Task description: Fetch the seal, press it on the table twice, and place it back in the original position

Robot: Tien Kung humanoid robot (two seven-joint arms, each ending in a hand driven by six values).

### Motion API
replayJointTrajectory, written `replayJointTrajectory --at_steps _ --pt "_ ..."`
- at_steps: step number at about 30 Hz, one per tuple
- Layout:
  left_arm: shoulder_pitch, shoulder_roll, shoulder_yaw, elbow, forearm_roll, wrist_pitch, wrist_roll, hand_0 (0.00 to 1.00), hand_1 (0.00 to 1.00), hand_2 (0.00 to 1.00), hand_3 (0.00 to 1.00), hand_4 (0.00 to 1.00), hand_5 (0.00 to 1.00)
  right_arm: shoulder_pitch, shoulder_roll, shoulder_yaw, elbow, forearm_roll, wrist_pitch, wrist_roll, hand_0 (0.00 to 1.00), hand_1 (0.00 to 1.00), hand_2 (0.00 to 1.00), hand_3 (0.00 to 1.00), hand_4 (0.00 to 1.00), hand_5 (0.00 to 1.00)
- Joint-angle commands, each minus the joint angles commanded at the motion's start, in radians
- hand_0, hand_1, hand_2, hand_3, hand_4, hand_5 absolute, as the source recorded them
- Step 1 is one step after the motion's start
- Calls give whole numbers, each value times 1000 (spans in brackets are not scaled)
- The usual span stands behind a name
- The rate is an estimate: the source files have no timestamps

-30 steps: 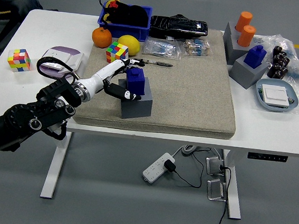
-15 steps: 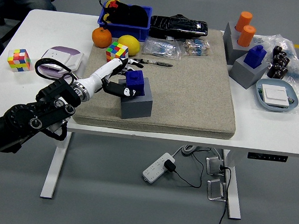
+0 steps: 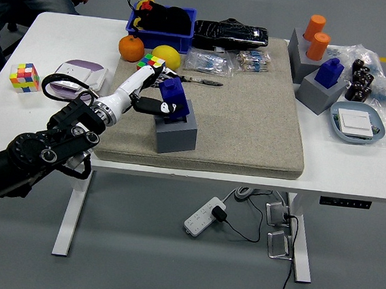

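Lifting out of its grey holder (image 3: 177,131), the blue seal (image 3: 171,96) sits tilted in the left hand (image 3: 150,94), whose fingers (image 3: 157,106) are clamped around its body, thumb side low and the white fingers over the top; the seal's base looks partly clear of the holder's socket, though the exact gap is hard to read. Main risk, as I judge it: the seal is leaning rather than upright, so if it drags on the socket lip the light holder could tip or slide on the beige mat (image 3: 250,123), or the seal could twist out of the pinch and drop. A tilted stamp would also meet the bench (image 3: 355,167) on one edge and press poorly. The Rubik's cube (image 3: 149,62) and the yellow fruit (image 3: 167,55) lie just behind the hand, so a wide swing could knock them. Against half a second ago: the seal then sat lower and squarer in the holder with the hand beside it; now it is raised and canted toward the far left, and the wrist has risen with it. Holder appears unmoved. Right hand barely in view, only its fingertips showing at the bottom right corner. A person sits at the far left corner, not engaged.
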Motion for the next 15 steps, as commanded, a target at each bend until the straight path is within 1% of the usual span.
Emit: replayJointTrajectory --at_steps 5,8,10,12,14,15 --pt "-1 20 -28 -16 7 0 -5 638 468 427 587 685 2 0 2 3 0 0 -1 1 803 705 674 676 719 497" --pt "-8 46 -47 -23 19 -1 -5 632 465 425 587 680 2 0 2 4 0 0 -1 2 803 705 674 674 719 497" --pt "-13 69 -59 -16 27 -1 -4 632 465 425 587 680 2 0 1 4 1 -1 -2 2 803 705 674 674 719 497" --pt "-15 84 -64 -5 35 -1 -4 632 466 424 587 678 2 -1 1 4 1 -1 -2 2 802 705 673 676 719 496" --pt "-17 104 -67 23 36 0 -4 632 466 424 587 678 2 -1 0 5 1 -1 -2 2 802 705 673 676 719 496" --pt "-16 109 -66 34 37 0 -4 632 466 424 587 678 2 -1 1 7 1 -1 -2 2 802 705 673 676 719 496"
